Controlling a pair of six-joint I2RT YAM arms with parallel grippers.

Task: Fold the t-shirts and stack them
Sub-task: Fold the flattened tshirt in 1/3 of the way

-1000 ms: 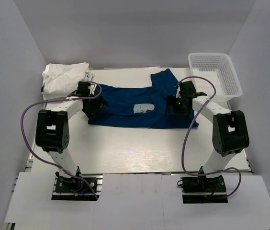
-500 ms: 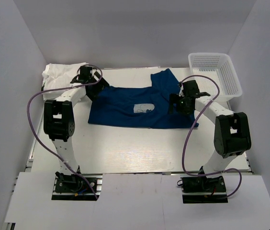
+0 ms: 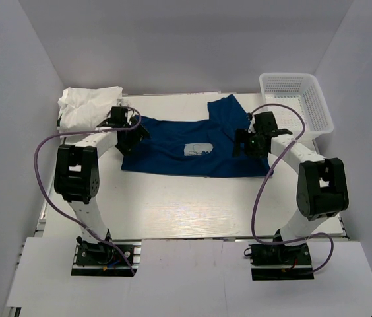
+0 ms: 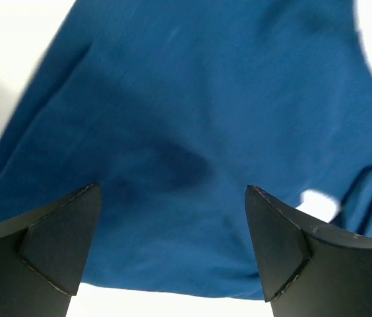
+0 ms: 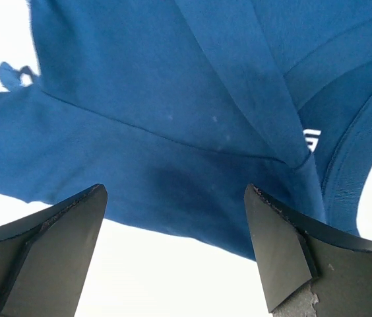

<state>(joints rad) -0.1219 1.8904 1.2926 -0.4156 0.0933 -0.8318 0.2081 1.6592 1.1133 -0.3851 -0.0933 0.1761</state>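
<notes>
The navy shirt lies flat across the table. White shirts are heaped at the far-left corner. The left claw hovers wide and empty over the navy shirt's left end, and the right claw does the same over its right end. The step in hand looks like folding the navy shirt. Next, each claw must drop and pinch an edge.
</notes>
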